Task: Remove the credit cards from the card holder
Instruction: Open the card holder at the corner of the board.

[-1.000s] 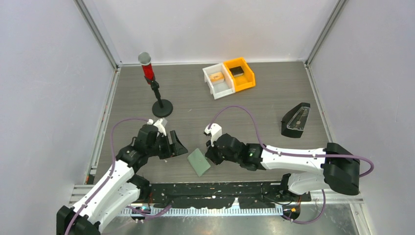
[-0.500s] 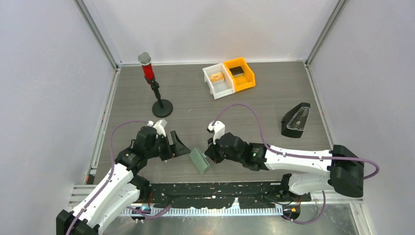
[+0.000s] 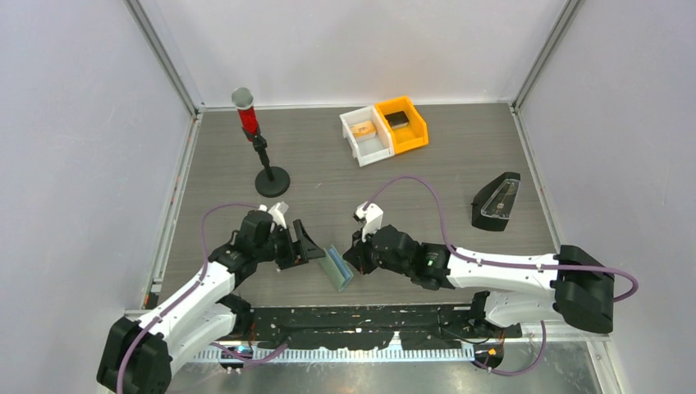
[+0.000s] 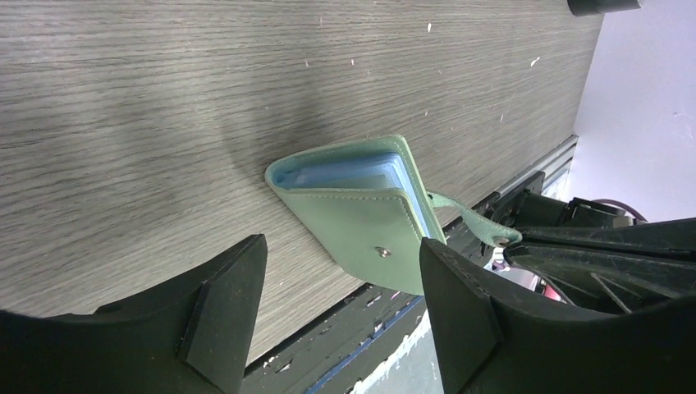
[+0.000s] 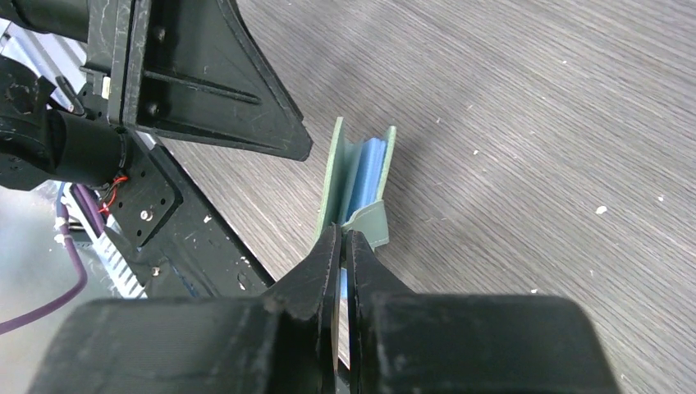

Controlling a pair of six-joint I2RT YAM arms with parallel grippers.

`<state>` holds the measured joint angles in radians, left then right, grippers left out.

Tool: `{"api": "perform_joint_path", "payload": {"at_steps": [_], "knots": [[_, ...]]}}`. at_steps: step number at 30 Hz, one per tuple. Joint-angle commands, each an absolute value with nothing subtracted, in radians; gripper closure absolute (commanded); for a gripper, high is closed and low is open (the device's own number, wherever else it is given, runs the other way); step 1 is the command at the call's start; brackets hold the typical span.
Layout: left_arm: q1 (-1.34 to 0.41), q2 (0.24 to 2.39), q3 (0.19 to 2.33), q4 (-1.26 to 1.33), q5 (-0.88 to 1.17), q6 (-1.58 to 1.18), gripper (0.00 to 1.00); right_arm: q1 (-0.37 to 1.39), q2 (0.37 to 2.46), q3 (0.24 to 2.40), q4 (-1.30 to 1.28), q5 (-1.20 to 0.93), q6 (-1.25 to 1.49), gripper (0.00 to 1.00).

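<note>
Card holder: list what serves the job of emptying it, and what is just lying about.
In the job: card holder, light blue card inside it, right gripper pinching it, open left gripper.
Lying about: red-topped stand, white bin, orange bin, black block, black cradle.

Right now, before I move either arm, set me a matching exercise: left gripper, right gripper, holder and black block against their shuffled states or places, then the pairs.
Things:
1. left gripper
2. right gripper
3. holder
4. black block

States or places:
A. in the orange bin
B. standing on edge
C. shut on the holder
D. open, beside the holder

Pairs: 1-D, 2-C, 3-B, 4-A
</note>
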<state>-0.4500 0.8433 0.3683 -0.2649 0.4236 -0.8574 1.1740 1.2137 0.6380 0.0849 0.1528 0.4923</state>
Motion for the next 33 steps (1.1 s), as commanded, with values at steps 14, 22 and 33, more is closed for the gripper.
{"api": "perform_joint_path", "payload": {"at_steps": [14,22,33], "knots": [[-0.453,0.835,0.334,-0.121,0.448,-0.861,0.26,1.14,1.136,0.561,0.17,0.198,0.544,0.95],[-0.453,0.877,0.339,-0.026,0.512,-0.895,0.25,1.14,1.133,0.55,0.239,0.151,0.572,0.95],[-0.453,0.971,0.332,0.041,0.536,-0.905,0.34,1.14,1.137,0.539,0.255,0.167,0.584,0.95]]}}
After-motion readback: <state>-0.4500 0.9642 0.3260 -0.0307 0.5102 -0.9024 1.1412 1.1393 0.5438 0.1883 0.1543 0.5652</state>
